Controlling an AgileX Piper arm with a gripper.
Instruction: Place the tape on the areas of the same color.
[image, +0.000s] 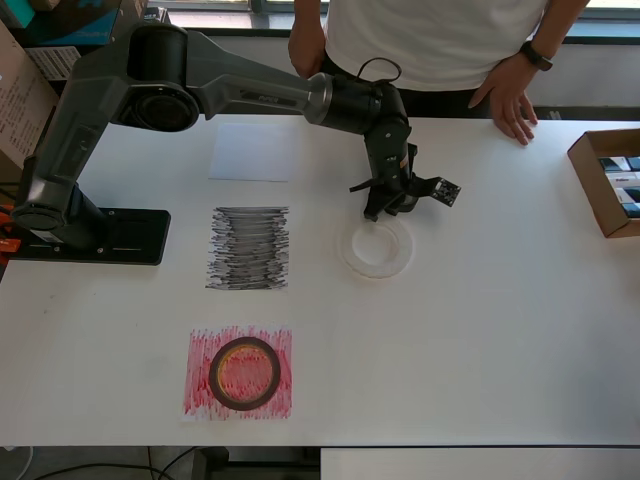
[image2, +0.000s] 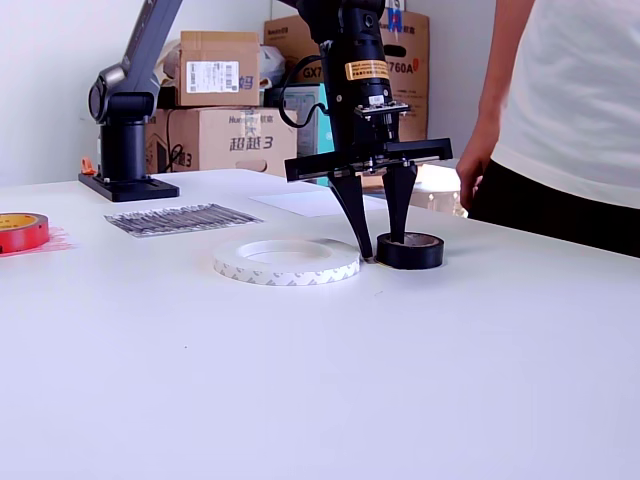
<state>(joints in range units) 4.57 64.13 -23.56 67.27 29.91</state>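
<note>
black tape roll (image2: 410, 250): hidden under the gripper (image: 385, 207) in the overhead view
red tape roll (image2: 20, 231): cut by exterior view's left edge
person (image: 430, 40): head out of frame

The pincer (image2: 379, 250) stands with its tips on the table (image2: 400, 380), straddling the near wall of the small tape roll (image2: 410, 250). The wide flat roll (image2: 287, 261) lies just to its left in the exterior view. Further left lie the scribbled patch (image2: 182, 218) and the third roll (image2: 22, 231).
</note>
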